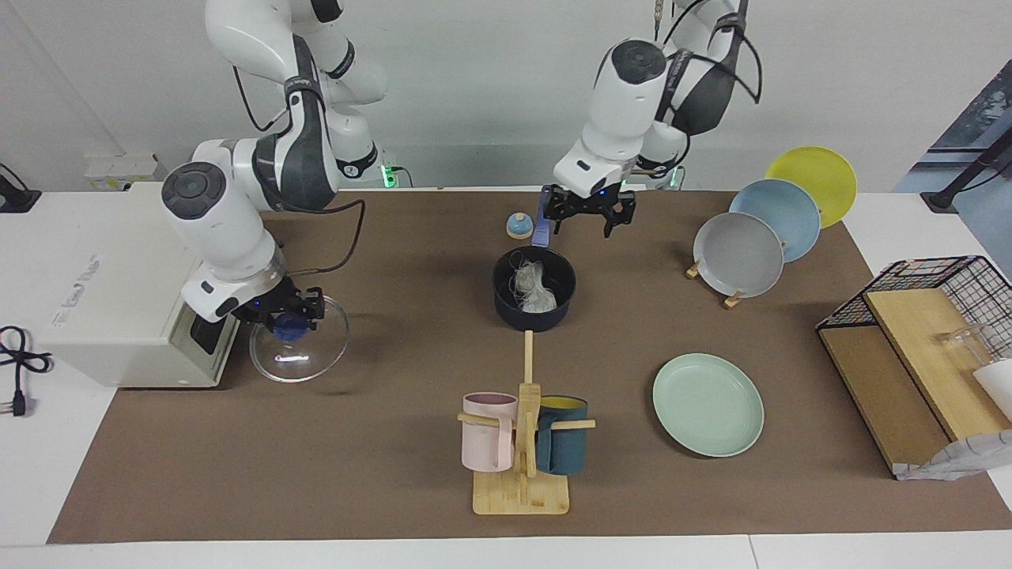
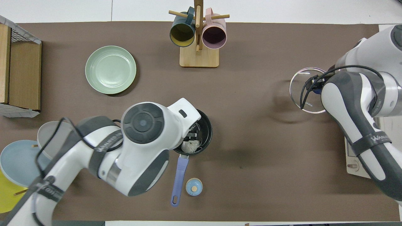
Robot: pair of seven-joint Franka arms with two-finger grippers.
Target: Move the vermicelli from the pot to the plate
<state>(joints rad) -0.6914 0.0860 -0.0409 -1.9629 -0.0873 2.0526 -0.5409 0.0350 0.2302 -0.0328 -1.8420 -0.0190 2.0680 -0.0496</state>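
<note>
**Lid is off; lining up my left end effector for the noodle pick**

The vermicelli [image 1: 533, 286] sits in the pot [image 1: 534, 299], a whitish tangle bunched in the bowl, with nothing covering it. The pot stands near the middle of the tabletop [image 1: 379, 442], its blue handle pointing toward the robots, and a small blue knob-shaped piece [image 1: 519, 226] rests just beside that handle. The plate [image 1: 708, 404] lies bare, farther from the robots than the pot and toward the left arm's end.

My left end effector [image 1: 586, 215] hangs over the pot's bowl with its fingers spread and nothing between them; from overhead the arm covers part of the pot. My right end effector [image 1: 289, 314] is clamped on the blue knob of the glass lid [image 1: 299, 348], which it holds low over the tabletop just in front of the toaster oven [image 1: 150, 276].

I judge the step in hand to be the approach for the first grab. Next I need to bring the left end effector down between the pot walls and pinch deep into the clump, since thin strands may slip or trail. The right arm only has to set the lid down.
</note>
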